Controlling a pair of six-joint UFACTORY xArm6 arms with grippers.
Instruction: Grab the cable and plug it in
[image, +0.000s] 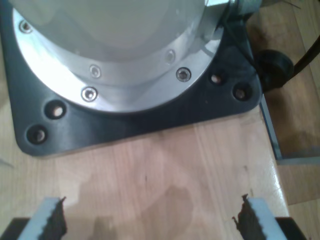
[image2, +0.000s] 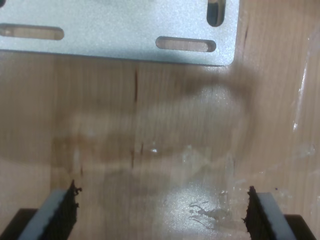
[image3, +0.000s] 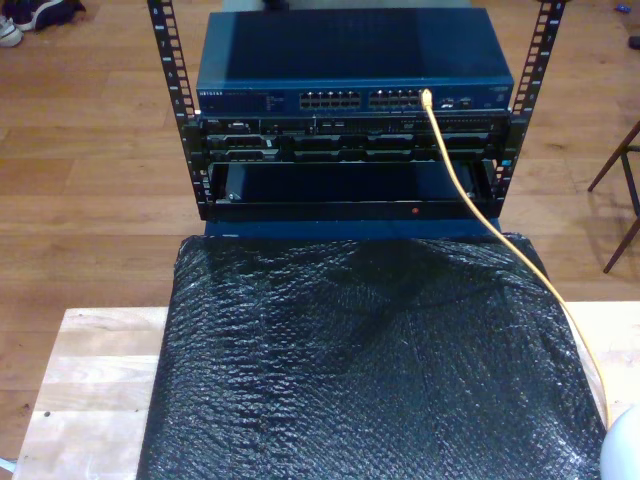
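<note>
I am observing both arms parked over bare wood, well away from the work. My first gripper (image: 150, 220) is hanging with its jaws wide apart and nothing between them, above a pale wooden tabletop (image: 150, 170), facing a round silver arm base on a dark bolted mounting plate (image: 135, 125). My second gripper (image2: 162, 212) is likewise standing apart and empty, over a stained, glossy patch of the same kind of wood, with a slotted grey metal bracket (image2: 120, 30) ahead of it.

In the exterior view, the long thin yellow-orange network cable (image3: 470, 200) is running from a port on the right part of the blue network switch (image3: 350, 100), which is sitting on top of a black equipment rack (image3: 350, 170). From there it is dropping down across the crinkled black plastic sheet (image3: 360, 370) and trailing off toward the exterior view's lower right. One end appears seated at the switch already; I cannot find the free plug.

Risks, as I judge them:
- The free end is unlocated, so an arm reaching out blind could be closing on the wrong stretch of cable.
- Pulling on the mid-span could be straining or unseating the end at the switch.
- The cable is thin and lying on a soft, wrinkled sheet; jaws descending there may be pinching plastic along with it, or letting it slip.
- The ports are small and closely packed; a plug held tilted or rotated would be jamming against the switch face.
</note>
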